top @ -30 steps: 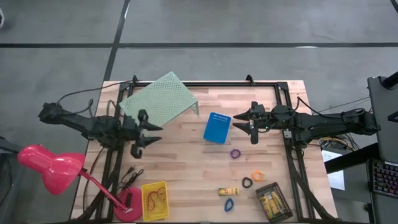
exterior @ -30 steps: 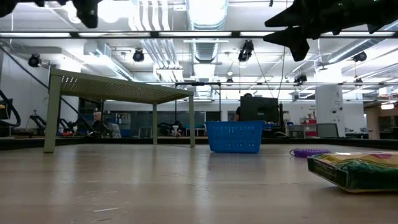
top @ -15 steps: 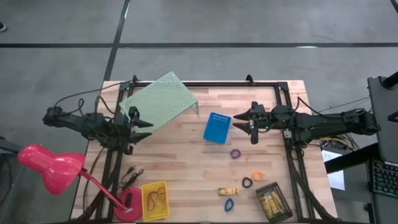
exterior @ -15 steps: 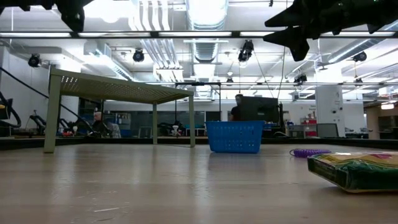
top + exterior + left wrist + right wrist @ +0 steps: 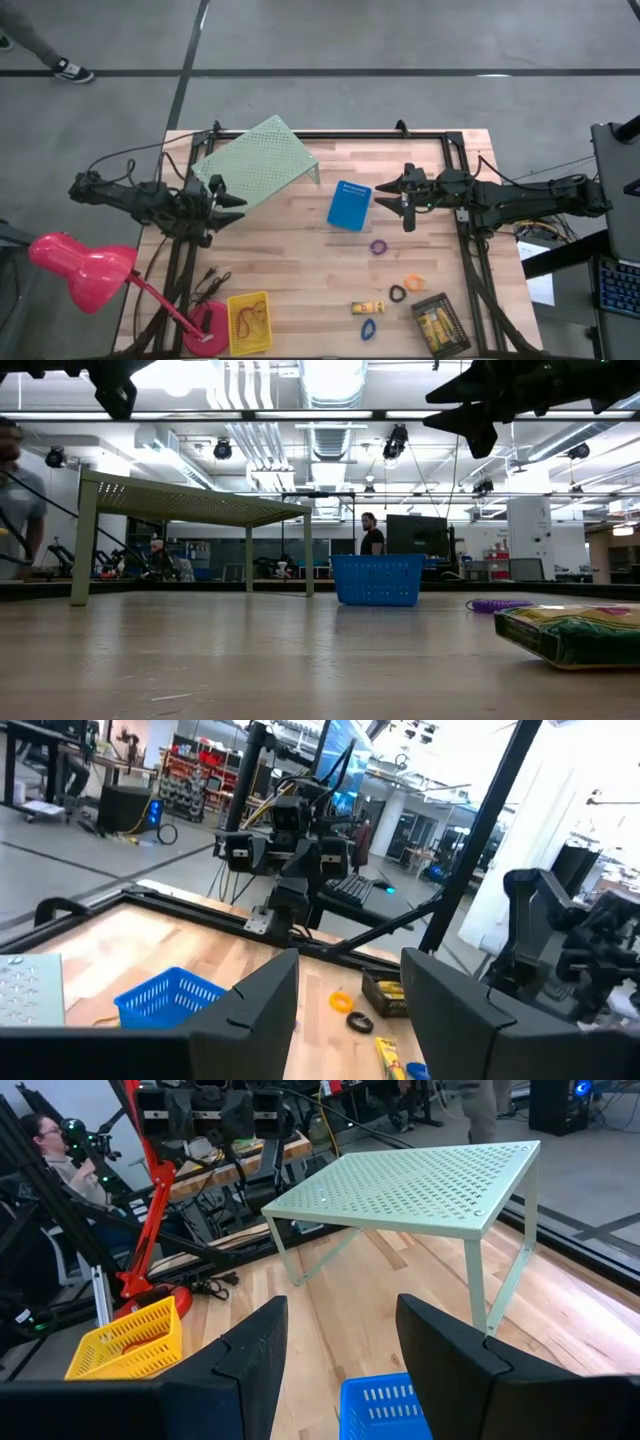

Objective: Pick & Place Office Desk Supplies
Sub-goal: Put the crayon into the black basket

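Note:
The loose supplies lie flat on the wooden table near its right front: a purple ring (image 5: 378, 246), an orange ring (image 5: 413, 282), a black ring (image 5: 398, 294), a blue ring (image 5: 367, 328) and a yellow-gold piece (image 5: 367, 308). More yellow pieces lie in the black bin (image 5: 440, 323). Red bands lie in the yellow bin (image 5: 249, 321). My left gripper (image 5: 228, 200) hangs open above the table's left side, beside the green riser (image 5: 258, 163). My right gripper (image 5: 385, 196) hangs open above the table, just right of the blue bin (image 5: 349, 205). Both hold nothing.
A pink desk lamp (image 5: 80, 262) stands at the near left corner, its base beside the yellow bin. The riser stands on its legs at the far left. Bare wood lies between the riser and the bins. People move in the room behind the table.
My left gripper has drawn back toward the table's left edge and a little toward the far edge, rolling about its own line as it went. It has stayed open. My right arm and all the supplies have kept still.

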Tool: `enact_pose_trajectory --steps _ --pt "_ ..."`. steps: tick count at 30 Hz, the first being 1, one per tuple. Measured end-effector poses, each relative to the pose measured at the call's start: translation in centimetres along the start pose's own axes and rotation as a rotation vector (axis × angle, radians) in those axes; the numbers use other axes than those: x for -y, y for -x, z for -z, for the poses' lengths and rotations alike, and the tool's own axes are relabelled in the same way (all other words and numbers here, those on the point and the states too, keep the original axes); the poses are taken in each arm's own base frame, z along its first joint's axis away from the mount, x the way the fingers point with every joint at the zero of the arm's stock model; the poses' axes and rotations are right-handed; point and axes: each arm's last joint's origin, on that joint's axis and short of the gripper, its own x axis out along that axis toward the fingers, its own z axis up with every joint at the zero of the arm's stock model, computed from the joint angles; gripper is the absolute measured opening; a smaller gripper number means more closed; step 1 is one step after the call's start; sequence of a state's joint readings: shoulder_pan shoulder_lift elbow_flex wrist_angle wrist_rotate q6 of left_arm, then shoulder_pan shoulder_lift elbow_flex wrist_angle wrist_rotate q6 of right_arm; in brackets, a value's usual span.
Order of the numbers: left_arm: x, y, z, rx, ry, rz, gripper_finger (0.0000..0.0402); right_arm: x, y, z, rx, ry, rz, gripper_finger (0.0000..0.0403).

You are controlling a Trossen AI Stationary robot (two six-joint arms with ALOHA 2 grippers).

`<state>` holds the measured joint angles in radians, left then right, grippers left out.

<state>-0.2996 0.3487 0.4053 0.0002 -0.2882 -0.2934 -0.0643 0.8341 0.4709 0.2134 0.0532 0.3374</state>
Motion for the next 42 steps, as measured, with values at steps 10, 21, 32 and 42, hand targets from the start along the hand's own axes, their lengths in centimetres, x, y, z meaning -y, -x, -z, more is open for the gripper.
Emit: enact_pose_trajectory --steps 10,21,32,42 --pt "-0.4 0.1 1.1 -0.112 -0.035 -0.034 0.0183 0.0 0.0 0.0 0.000 0.000 0.000 0.0183" --pt "-1.2 0.6 3.3 -0.342 -0.118 -0.100 0.0183 0.0 0.0 0.0 0.000 0.000 0.000 0.0183" --pt "-1.7 1.2 4.5 -0.480 -0.156 -0.143 0.0183 0.0 0.0 0.0 0.000 0.000 -0.001 0.0183" --pt "-1.7 1.2 4.5 -0.487 -0.178 -0.139 0.0183 0.0 0.0 0.0 0.000 0.000 0.000 0.0183"
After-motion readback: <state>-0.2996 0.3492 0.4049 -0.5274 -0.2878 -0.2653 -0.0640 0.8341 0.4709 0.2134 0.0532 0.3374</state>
